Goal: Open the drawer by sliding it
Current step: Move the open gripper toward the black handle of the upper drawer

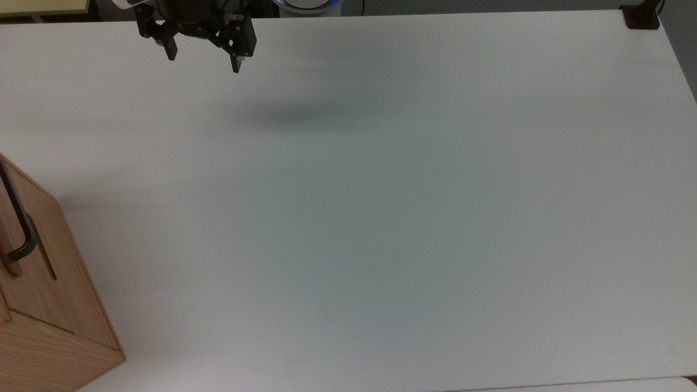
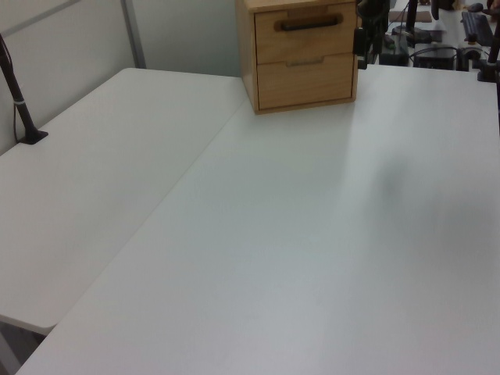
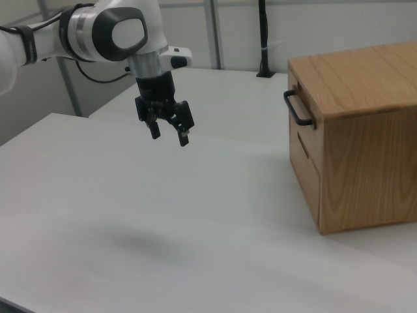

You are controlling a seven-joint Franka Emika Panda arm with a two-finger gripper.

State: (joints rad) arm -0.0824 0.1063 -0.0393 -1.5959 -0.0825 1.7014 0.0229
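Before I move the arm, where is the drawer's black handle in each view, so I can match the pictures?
Top view: the handle sits at the left edge, on the wooden cabinet.
Left view: the handle is top centre, on the upper drawer front.
Right view: the handle is right of centre, on the cabinet's face toward the hand.
Shared landmark: the cabinet on the white table.
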